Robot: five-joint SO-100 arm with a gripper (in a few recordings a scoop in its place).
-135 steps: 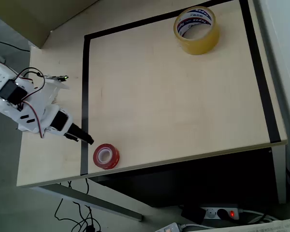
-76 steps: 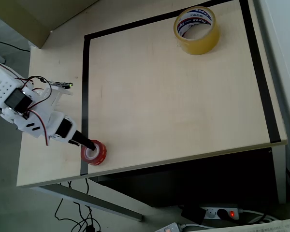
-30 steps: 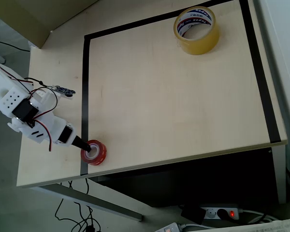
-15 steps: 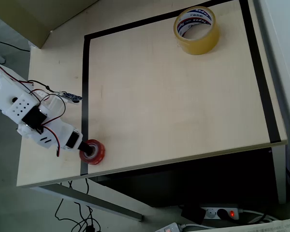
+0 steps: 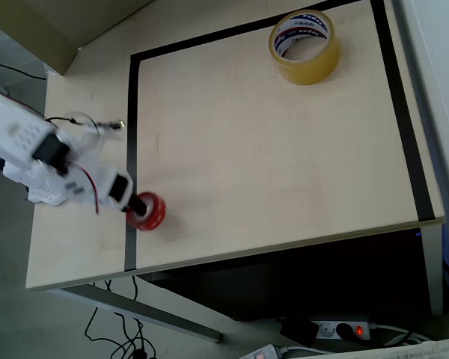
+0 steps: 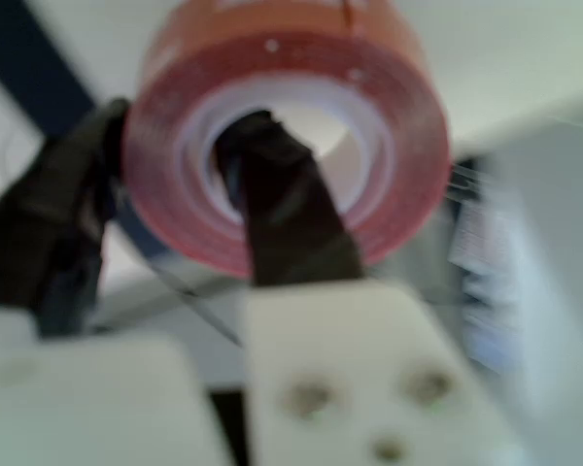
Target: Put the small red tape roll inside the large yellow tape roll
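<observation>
Small red tape roll (image 6: pixel 282 146): you have it in the end effector, over the lower-left part of the worktop in the overhead view (image 5: pixel 147 210), right beside the black border strip.
End effector (image 6: pixel 175 194): closed on the red roll's wall; in the wrist view one dark finger (image 6: pixel 282 209) sits inside the white core and the other (image 6: pixel 58 223) presses outside the rim.
Step in hand: judging by the tilted roll, you have finished grasping and are at the start of the carry.
Black border strip (image 5: pixel 131 149): a taped outline around the working area.
Worktop (image 5: pixel 269 164): pale wood, bare between the two rolls.
Large yellow tape roll (image 5: pixel 305 46): lying flat at the far upper right, well apart, hole facing up.
Next move: you need to lift, carry diagonally across, centre the red roll over the yellow roll's hole, lower it flat, then release.
</observation>
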